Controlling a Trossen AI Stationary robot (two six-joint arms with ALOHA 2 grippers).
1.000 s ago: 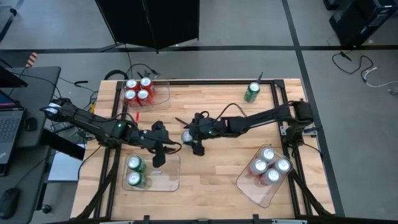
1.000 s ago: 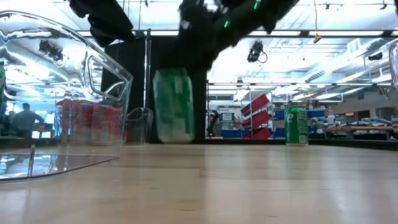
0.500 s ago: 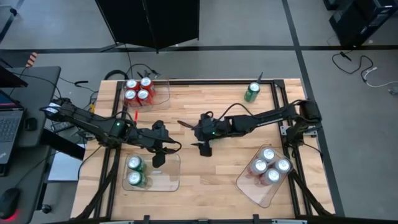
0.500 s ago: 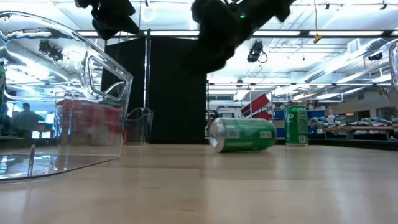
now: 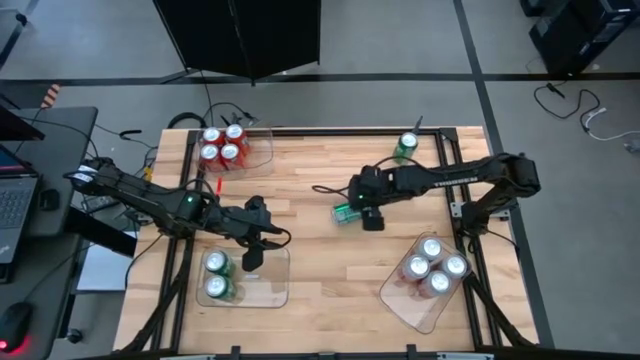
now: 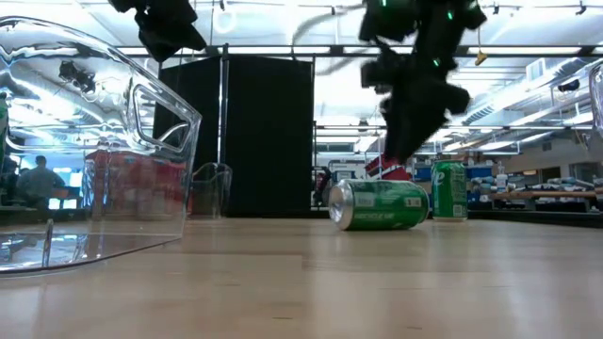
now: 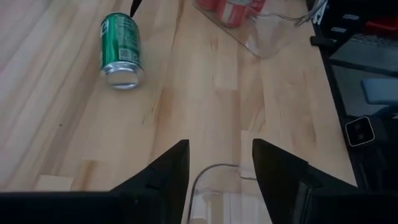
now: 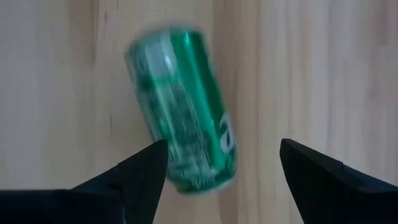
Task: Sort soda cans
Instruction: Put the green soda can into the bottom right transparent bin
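A green soda can [image 5: 345, 211] lies on its side on the table's middle, also in the low view [image 6: 379, 204], the left wrist view [image 7: 121, 50] and the right wrist view [image 8: 183, 109]. My right gripper [image 5: 370, 214] [image 8: 224, 186] hovers open just above it, fingers pointing down on either side, touching nothing. My left gripper [image 5: 254, 256] [image 7: 217, 180] waits open over the near-left tray [image 5: 272, 290], which holds two green cans [image 5: 217, 275]. Another green can [image 5: 405, 148] [image 6: 449, 190] stands upright near the far right corner.
A clear tray of red cans [image 5: 222, 146] sits at the far left corner. A tray of red cans [image 5: 432, 265] sits at the near right. The near-left tray's wall [image 6: 94, 141] fills the low view's left. Bare wood lies between the trays.
The green can, upright under my right gripper a second ago, has fallen onto its side and rolled a little toward the table's right. My right gripper has moved toward the right edge, following it. My left arm has kept still.
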